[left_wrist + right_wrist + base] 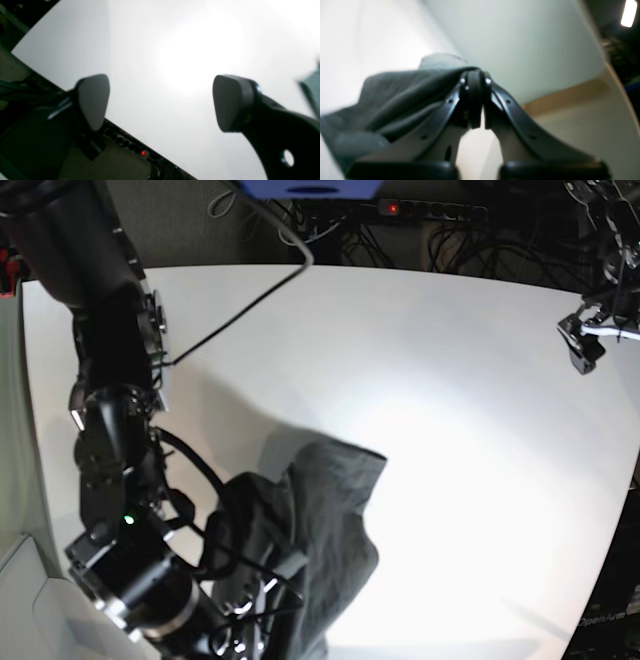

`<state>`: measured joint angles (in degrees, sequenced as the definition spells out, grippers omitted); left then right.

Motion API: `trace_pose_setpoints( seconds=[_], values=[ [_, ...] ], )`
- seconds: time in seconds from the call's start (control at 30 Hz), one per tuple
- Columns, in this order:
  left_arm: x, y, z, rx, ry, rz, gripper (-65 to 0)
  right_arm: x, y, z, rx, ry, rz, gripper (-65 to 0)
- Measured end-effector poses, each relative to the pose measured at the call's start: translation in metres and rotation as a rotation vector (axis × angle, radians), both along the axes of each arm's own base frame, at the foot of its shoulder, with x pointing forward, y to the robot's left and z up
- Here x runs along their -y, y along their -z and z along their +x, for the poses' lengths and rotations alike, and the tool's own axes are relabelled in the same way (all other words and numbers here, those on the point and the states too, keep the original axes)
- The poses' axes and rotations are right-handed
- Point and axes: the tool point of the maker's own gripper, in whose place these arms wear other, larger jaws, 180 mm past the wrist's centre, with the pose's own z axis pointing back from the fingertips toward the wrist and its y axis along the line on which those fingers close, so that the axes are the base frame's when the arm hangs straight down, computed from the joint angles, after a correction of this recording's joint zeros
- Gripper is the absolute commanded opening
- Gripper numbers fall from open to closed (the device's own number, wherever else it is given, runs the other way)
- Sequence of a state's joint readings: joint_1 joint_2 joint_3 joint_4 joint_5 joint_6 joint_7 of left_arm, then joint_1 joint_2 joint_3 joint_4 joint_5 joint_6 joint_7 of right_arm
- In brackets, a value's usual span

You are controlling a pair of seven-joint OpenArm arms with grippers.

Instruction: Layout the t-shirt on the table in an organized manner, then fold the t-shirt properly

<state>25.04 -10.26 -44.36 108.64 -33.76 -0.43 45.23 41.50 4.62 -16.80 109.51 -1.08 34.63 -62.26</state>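
T-shirt (325, 530) crumpled near table (450, 380) edge

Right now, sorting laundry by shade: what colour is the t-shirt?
Plain dark charcoal grey t-shirt, no pattern; clearest in the base view.

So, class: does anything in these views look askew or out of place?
Yes. The t-shirt is not laid flat: it hangs bunched and creased from the right gripper, which is pinched shut on it, above the table. The left gripper is open and holds nothing.
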Motion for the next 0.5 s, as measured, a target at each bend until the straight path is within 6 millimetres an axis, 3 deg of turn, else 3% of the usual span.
trace_pose_setpoints(
  seconds=[0.03, 0.1, 0.17, 0.23, 0.4, 0.5],
  values=[
    [0.000, 0.000, 0.000, 0.000, 0.000, -0.001, -0.9, 0.001, 0.010, -0.002, -0.024, 0.002, -0.008, -65.0],
    [0.001, 0.001, -0.001, -0.004, -0.001, -0.003, -0.9, -0.004, 0.051, -0.013, -0.114, -0.040, -0.075, -65.0],
    [0.000, 0.002, -0.002, -0.005, -0.002, -0.003, -0.9, -0.016, 0.116, -0.035, -0.274, -0.067, -0.138, -65.0],
    [0.001, 0.002, -0.001, -0.003, -0.001, -0.004, -0.9, -0.038, 0.165, -0.066, -0.388, -0.143, -0.185, -65.0],
    [0.001, 0.003, -0.002, -0.007, -0.003, -0.008, -0.9, -0.097, 0.218, -0.133, -0.502, -0.374, -0.235, -64.9],
    [0.001, 0.001, -0.001, -0.002, -0.002, -0.004, -0.9, -0.102, 0.226, -0.144, -0.521, -0.402, -0.257, -64.9]
  ],
)
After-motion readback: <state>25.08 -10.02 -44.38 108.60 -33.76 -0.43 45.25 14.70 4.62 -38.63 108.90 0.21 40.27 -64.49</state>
